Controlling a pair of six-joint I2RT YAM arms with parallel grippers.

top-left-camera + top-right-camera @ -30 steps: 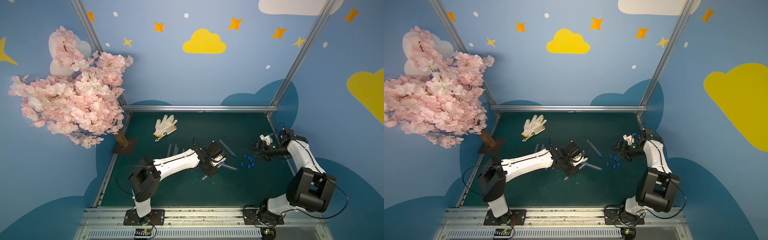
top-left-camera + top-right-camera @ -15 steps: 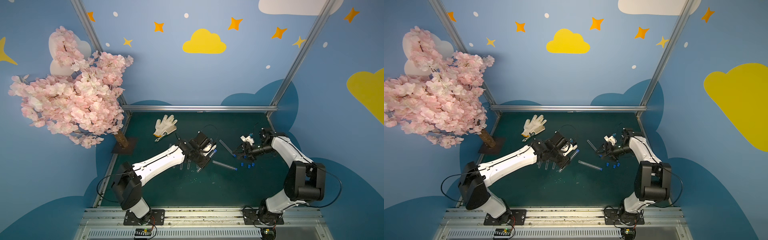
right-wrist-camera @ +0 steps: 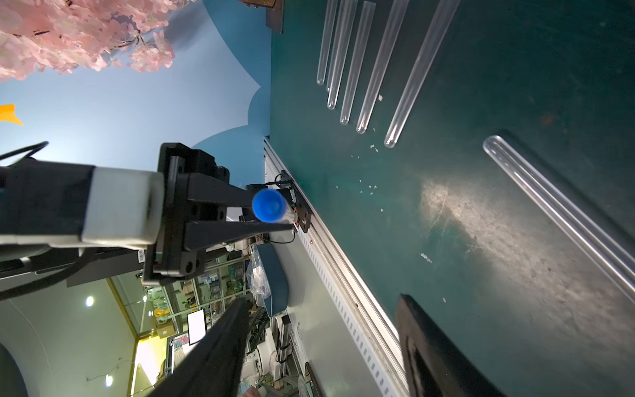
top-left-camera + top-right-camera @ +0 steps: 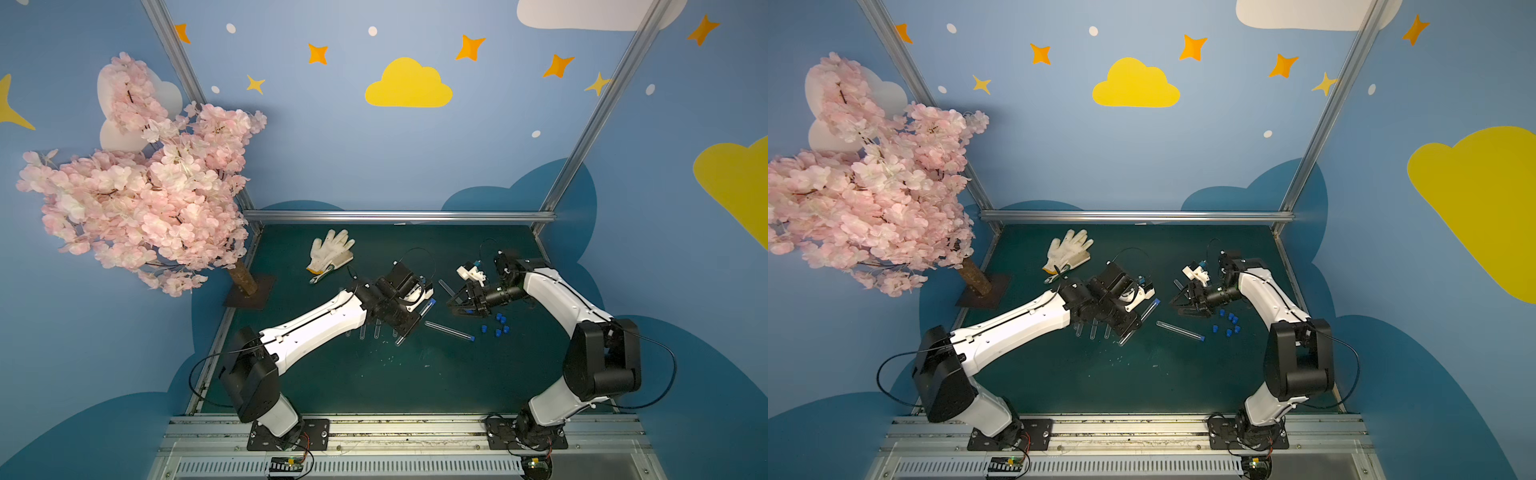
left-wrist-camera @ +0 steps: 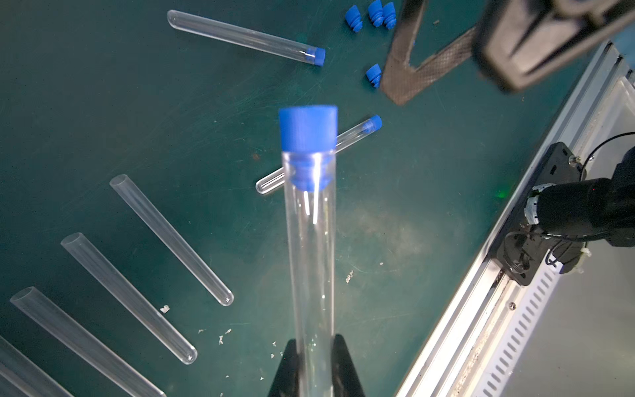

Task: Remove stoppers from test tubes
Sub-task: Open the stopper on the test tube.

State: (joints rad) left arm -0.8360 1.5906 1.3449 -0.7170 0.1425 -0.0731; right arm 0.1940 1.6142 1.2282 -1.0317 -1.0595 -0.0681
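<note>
Capped test tube (image 5: 311, 257) is raised off the table (image 5: 103, 120), mid-table, pinched low on its body by the left claw (image 5: 314, 364), which is clamped tight on the glass. Its stopper (image 5: 307, 129) points right, toward the right claw (image 4: 453, 307), which is close but not touching, its jaws parted with nothing between them. Step in hand: grab and pull that stopper. Best way: line up on the tube's axis, close only on the blue head and not the glass, pull straight out, left claw holding firm. Two more capped tubes (image 5: 245, 36) lie to its right, near the loose stoppers (image 5: 374, 13). Empty tubes (image 5: 171, 240) lie left.
</note>
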